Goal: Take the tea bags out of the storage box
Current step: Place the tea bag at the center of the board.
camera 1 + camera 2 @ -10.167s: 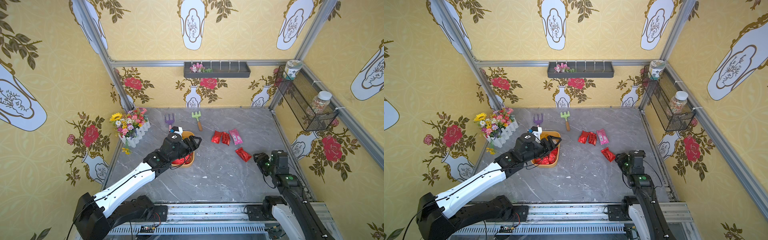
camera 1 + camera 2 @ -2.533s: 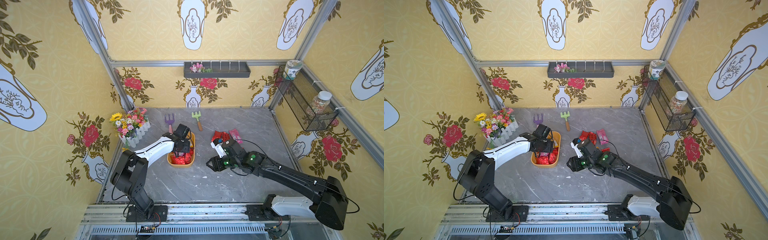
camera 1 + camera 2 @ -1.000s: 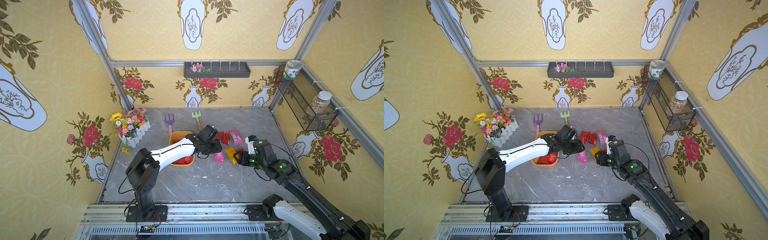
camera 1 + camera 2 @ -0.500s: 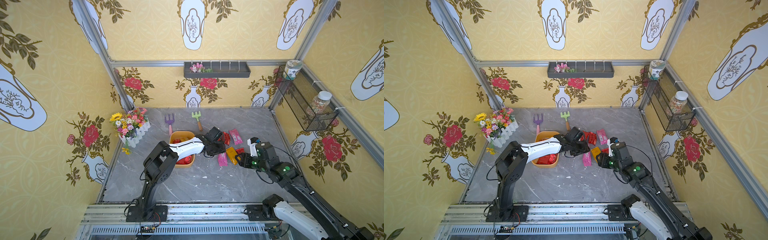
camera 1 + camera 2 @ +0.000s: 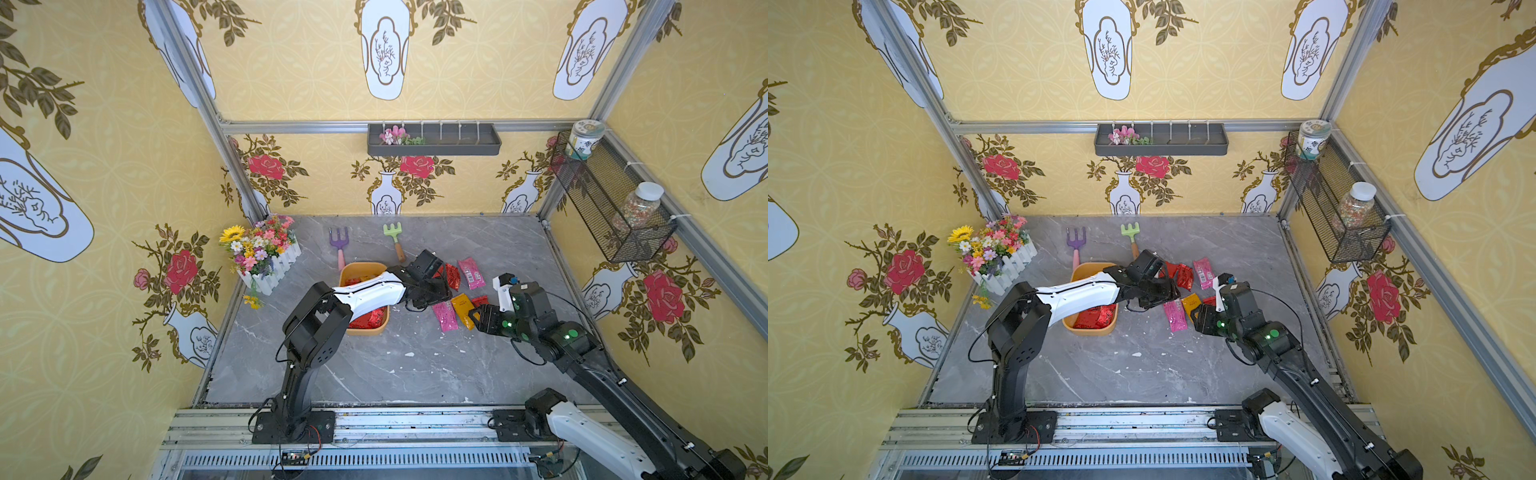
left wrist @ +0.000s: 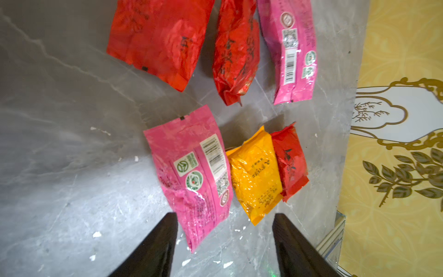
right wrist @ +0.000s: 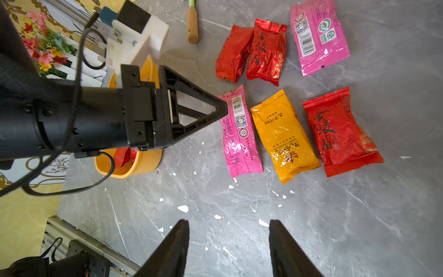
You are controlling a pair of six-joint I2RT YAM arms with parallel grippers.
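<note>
Now six tea bags (image 7: 284, 136) are laid on the desk (image 7: 311, 227), long axes front-to-back; left and right jaws are held apart, empty.

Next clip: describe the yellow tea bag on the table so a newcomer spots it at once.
On the grey table, six sachets lie to the robot's right of the orange storage box, in two rows of three. The yellow tea bag is the middle one of the row nearer the robot, between a pink sachet and a red sachet; it alone there is yellow-orange.
</note>
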